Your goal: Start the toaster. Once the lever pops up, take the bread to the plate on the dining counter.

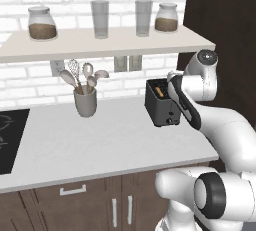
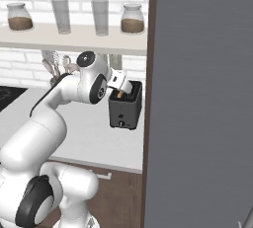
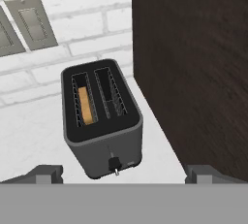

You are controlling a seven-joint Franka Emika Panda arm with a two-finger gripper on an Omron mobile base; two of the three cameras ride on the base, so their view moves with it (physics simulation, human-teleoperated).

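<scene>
No readable text, label, brand, number or sign is showing anywhere: the toaster (image 3: 101, 121) in the middle of the hand view is carrying no lettering, and the jars (image 1: 41, 23) at upper left are bearing none.

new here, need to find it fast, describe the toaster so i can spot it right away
Look along the pale worktop under the wall shelf of jars and glasses, to its right end beside the tall dark wood panel. The toaster stands there: a small dark grey box with two top slots, a tan slice of bread in one, unlike the grey utensil cup further left.
</scene>
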